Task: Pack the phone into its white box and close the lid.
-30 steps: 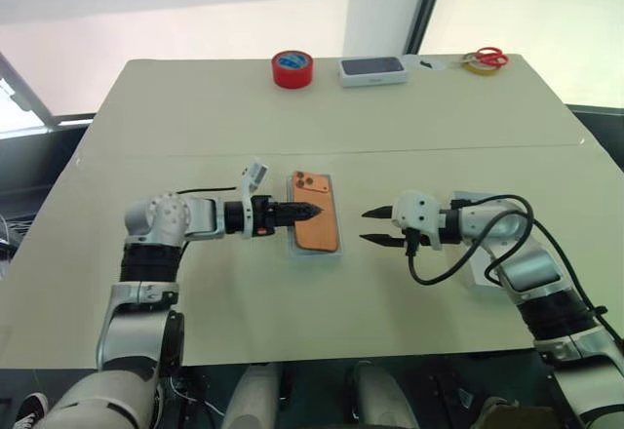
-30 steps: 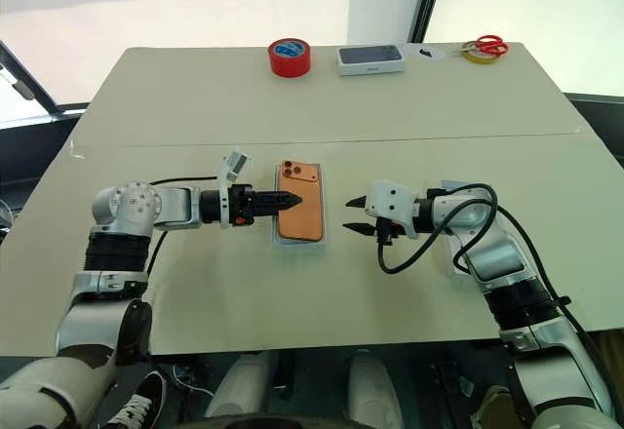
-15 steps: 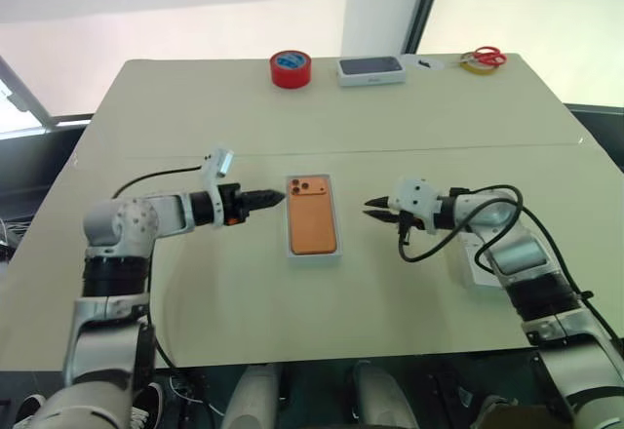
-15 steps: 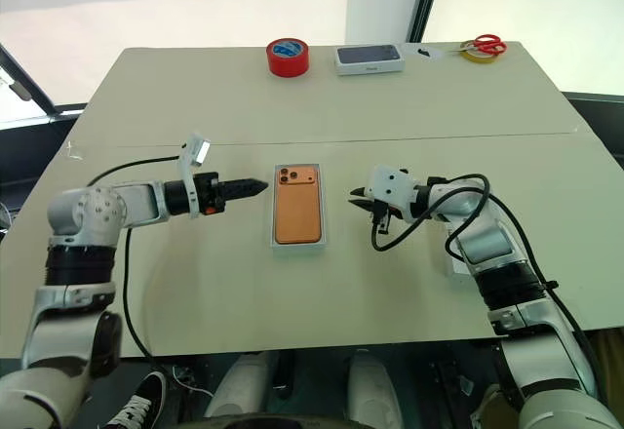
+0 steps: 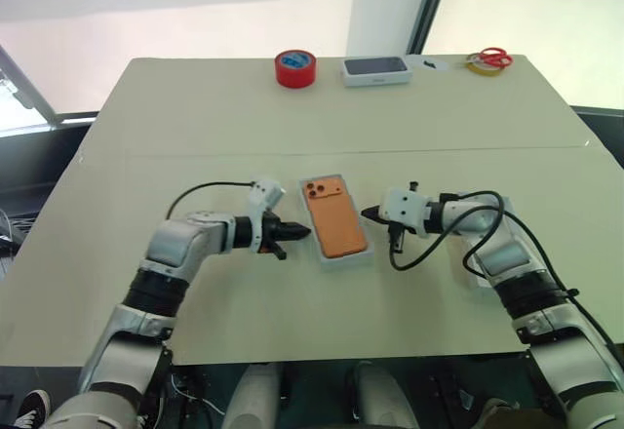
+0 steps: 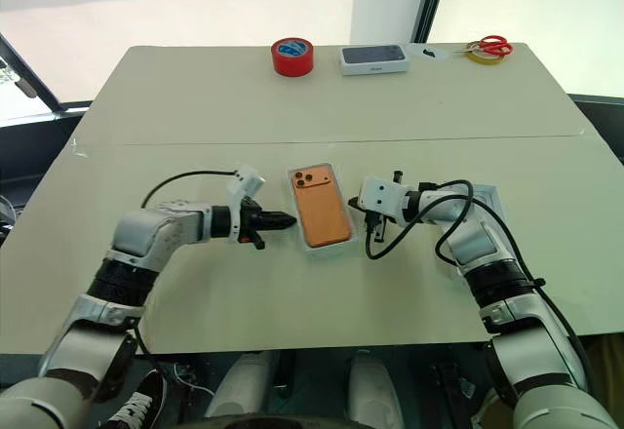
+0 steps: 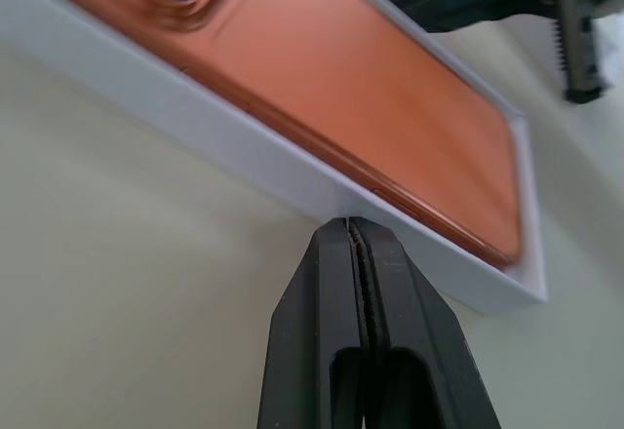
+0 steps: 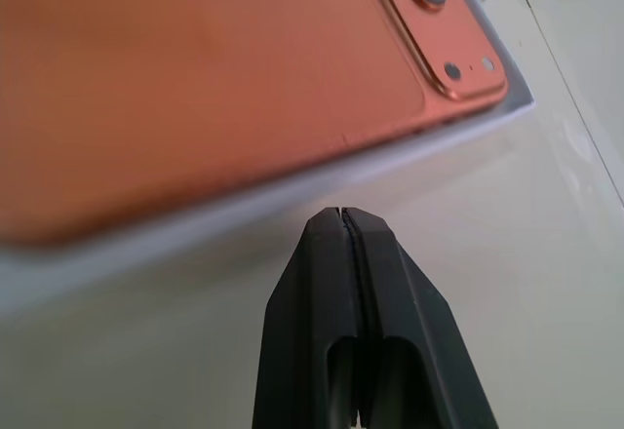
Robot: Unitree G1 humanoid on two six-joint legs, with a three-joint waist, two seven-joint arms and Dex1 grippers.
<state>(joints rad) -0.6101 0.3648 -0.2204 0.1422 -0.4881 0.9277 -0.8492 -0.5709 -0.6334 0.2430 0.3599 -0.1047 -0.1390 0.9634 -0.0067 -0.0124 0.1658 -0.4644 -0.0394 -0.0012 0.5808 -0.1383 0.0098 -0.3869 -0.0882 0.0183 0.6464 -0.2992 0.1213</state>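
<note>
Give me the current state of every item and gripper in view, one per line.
phone: lying camera side up inside the box.
white box: open, no lid on, slightly skewed on the table.
left gripper: shut, empty, tip at the box's left wall.
right gripper: shut, empty, beside the box's right wall.

Closed fingers [image 5: 295, 233] flank the phone [image 5: 336, 220] in the white box [image 5: 349, 258].
</note>
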